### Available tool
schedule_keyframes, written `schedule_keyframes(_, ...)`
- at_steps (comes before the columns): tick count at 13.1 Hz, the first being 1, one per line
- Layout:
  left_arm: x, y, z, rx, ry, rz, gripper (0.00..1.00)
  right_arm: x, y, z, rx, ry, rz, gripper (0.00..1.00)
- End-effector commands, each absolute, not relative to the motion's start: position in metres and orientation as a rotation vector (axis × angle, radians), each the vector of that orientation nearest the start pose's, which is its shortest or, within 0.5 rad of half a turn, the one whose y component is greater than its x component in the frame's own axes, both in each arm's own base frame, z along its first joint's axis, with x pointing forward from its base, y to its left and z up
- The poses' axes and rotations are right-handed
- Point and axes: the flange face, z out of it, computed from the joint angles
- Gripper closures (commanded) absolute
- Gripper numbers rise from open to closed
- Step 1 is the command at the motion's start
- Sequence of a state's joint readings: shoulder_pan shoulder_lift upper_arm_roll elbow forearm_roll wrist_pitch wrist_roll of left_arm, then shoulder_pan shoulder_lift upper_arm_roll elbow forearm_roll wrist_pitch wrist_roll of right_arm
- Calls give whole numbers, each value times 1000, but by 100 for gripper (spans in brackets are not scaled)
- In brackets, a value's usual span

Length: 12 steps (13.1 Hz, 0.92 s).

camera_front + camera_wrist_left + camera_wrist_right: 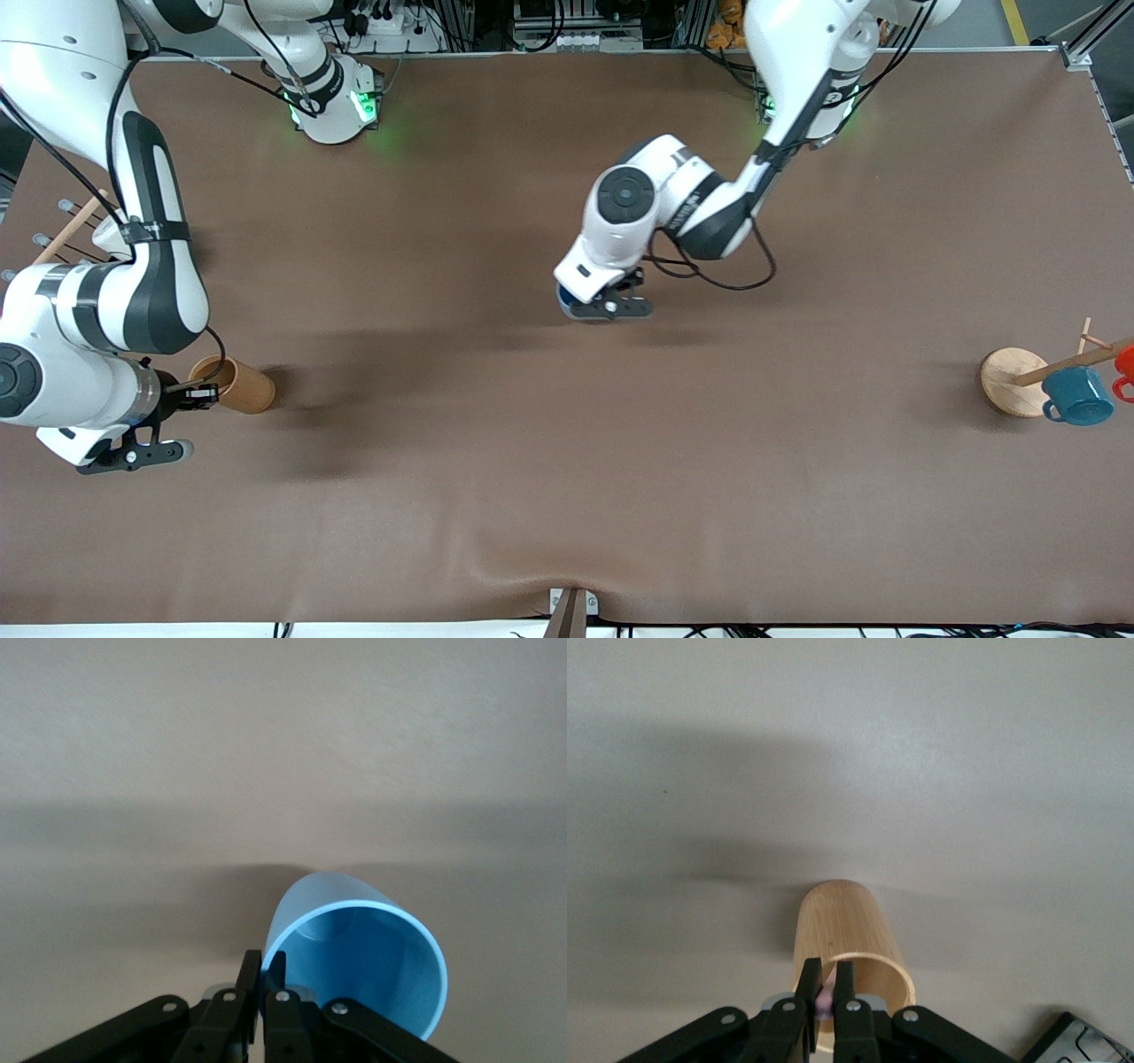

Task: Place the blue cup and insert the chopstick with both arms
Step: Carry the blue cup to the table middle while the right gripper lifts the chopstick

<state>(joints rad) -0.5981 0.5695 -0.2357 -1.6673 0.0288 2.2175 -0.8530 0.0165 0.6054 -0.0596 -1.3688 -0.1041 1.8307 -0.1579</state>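
My left gripper (580, 306) is over the middle of the table, shut on the rim of the blue cup (563, 307). In the left wrist view the light-blue cup (363, 966) shows its open mouth, with one finger inside the rim and one outside at my left gripper (264, 973). My right gripper (197, 395) is at the mouth of the brown cup (237, 383) near the right arm's end. In the right wrist view my right gripper (825, 979) is shut on the pale pink chopstick (825, 999), just above the brown cup's (843, 935) rim. Most of the chopstick is hidden.
A mug rack with a round wooden base (1010, 379) stands on the left arm's side of the table, with a teal mug (1078, 396) and a red mug (1125, 365) on its rods. Another rack with metal rods (71, 226) stands under the right arm.
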Motion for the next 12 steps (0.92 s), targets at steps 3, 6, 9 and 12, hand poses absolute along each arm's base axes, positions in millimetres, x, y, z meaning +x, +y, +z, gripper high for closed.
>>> schedule_keyframes(3,457,-527,260,-3144,-59,65,1,690,-30,431,-3237,-296,179,100)
schedule_keyframes(6,466,-522,285,-3147,-96,-17,0,676,-26,497,-3235,-384,52,100)
schedule_keyframes(9,513,-462,384,-3155,-237,-129,0,656,-1,563,-3221,-540,-100,100)
schedule_keyframes(12,553,-368,487,-3155,-335,-242,0,627,60,608,-3115,-616,-161,100)
